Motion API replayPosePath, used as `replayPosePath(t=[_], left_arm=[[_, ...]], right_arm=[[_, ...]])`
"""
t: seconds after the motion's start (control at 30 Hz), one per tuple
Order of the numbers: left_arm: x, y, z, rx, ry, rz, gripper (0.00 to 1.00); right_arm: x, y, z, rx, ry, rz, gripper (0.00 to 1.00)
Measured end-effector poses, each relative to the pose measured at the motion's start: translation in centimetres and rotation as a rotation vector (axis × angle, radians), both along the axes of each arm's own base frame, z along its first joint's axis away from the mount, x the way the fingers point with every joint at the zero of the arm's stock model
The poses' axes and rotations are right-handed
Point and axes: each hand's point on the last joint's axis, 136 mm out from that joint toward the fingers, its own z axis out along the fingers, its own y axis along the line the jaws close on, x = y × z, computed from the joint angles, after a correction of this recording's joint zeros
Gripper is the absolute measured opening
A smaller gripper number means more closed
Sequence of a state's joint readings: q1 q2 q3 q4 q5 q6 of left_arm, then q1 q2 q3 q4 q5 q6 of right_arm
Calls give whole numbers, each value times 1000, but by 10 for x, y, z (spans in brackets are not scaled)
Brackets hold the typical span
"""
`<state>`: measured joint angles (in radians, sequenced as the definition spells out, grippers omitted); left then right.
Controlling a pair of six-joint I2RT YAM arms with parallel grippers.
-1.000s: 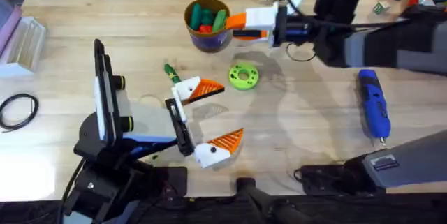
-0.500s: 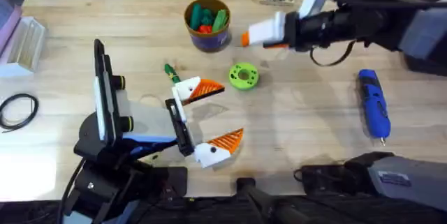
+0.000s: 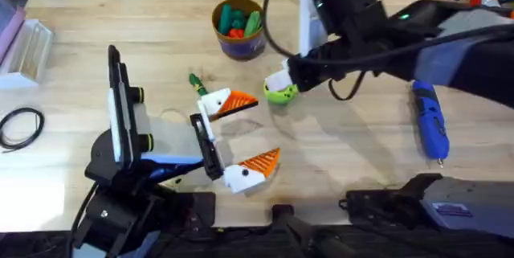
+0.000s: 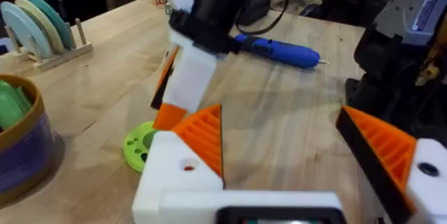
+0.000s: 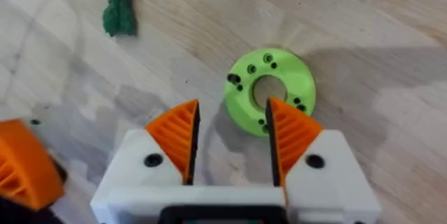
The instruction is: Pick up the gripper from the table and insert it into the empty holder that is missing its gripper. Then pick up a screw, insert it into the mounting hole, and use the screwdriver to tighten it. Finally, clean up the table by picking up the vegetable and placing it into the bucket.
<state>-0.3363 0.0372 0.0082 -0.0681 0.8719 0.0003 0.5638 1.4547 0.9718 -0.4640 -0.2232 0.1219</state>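
Hovering: right hand (image 5: 230, 137), fingers parted and holding nothing, over green disc (image 5: 269, 91).
Waiting: left hand (image 3: 234, 140), spread wide, empty.
Judging step: clean-up; vegetable (image 5: 119, 4) lying near, needing gripping.

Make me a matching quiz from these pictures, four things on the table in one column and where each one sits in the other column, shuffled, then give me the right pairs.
Things:
1. blue screwdriver
2. bucket
3. green disc
4. dark green vegetable

Places:
A. lying on the wood just under the right pincer, whose fingers are open
B. lying flat on the right side of the table, away from both pincers
C. standing toward the far side of the table with green and orange pieces inside
D. lying on the bare wood close to the left pincer

Pairs: 1-B, 2-C, 3-A, 4-D
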Motion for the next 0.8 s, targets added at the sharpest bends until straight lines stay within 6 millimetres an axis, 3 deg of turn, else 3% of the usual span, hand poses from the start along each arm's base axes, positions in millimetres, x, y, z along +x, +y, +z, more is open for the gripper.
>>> replayPosePath(t=[0.3, 0.63, 0.8], left_arm=[[0, 0, 0, 0, 0, 0, 985], [0, 0, 0, 0, 0, 0, 986], [0, 0, 0, 0, 0, 0, 986]], right_arm=[[5, 15, -36, -137, -48, 27, 471], [18, 26, -35, -139, -124, 26, 308], [13, 29, -49, -163, -97, 47, 277]])
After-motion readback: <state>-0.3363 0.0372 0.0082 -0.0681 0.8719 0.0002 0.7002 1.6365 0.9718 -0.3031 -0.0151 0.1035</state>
